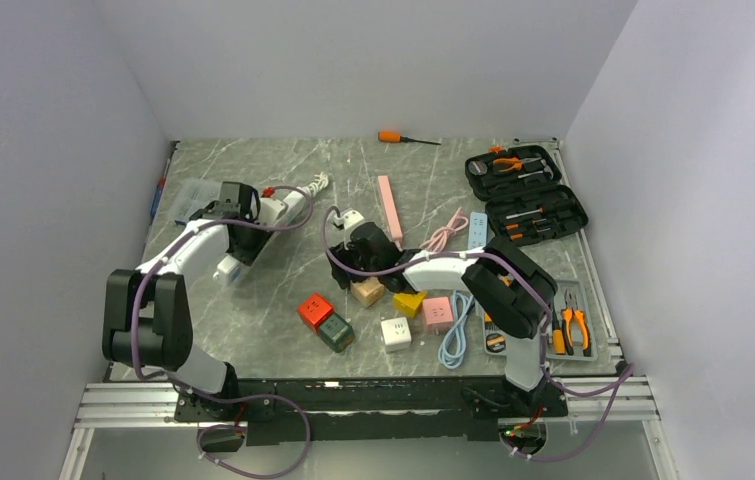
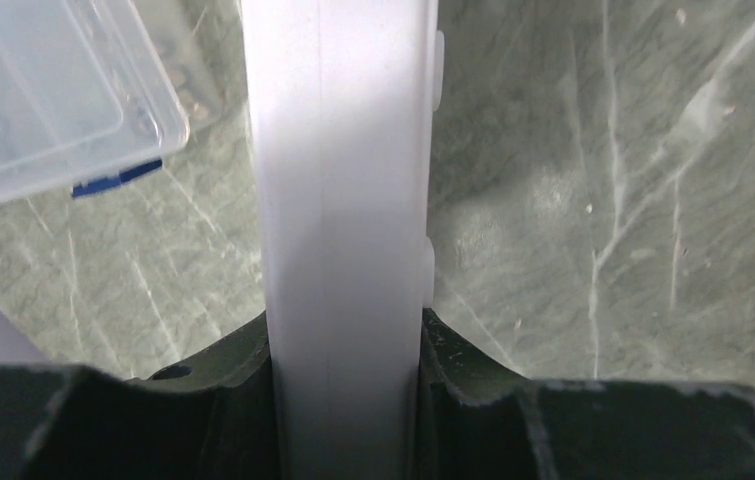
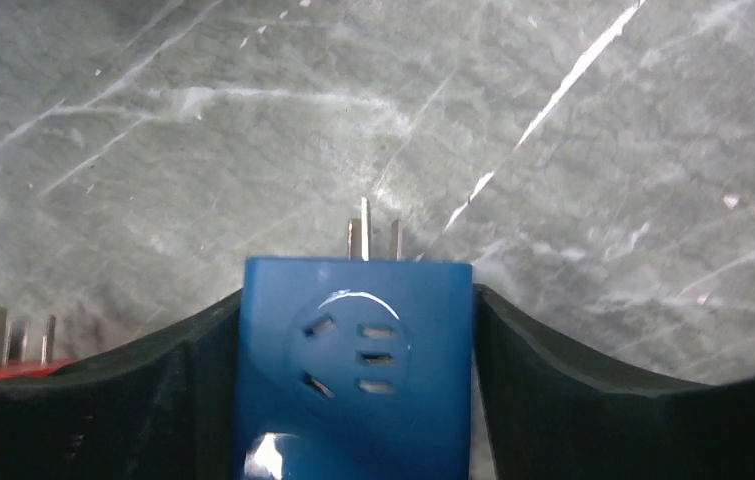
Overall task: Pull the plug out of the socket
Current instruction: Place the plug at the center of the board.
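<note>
Your right gripper (image 3: 358, 298) is open around the blue plug (image 3: 353, 370), one finger on each side. Its socket face looks up at the wrist camera. Its metal prongs (image 3: 365, 228) stick out bare from the far end, pointing away from the wrist over the marble surface (image 3: 603, 150). So the plug is between your right gripper's fingers, out of the socket and well apart from it.

A red adapter (image 3: 3, 370) sits just left of that gripper, its prongs pointing the same way.

Over on your left, the left gripper (image 2: 343, 330) is clamped across the white power strip (image 2: 338, 150). The strip's long axis runs straight away from the wrist. From above, it lies diagonally, near end towards the arm bases and far end angled away to the right. A clear plastic box (image 2: 43, 90) lies just off its left side, by the surface's left edge.

There's open marble between the two grippers. The near side of the right gripper is crowded with a tan block (image 1: 367, 291), a yellow wedge (image 1: 410, 301), a pink cube (image 1: 438, 312) and a blue cable (image 1: 456, 335). The open tool case (image 1: 526, 192) fills the far right corner.
</note>
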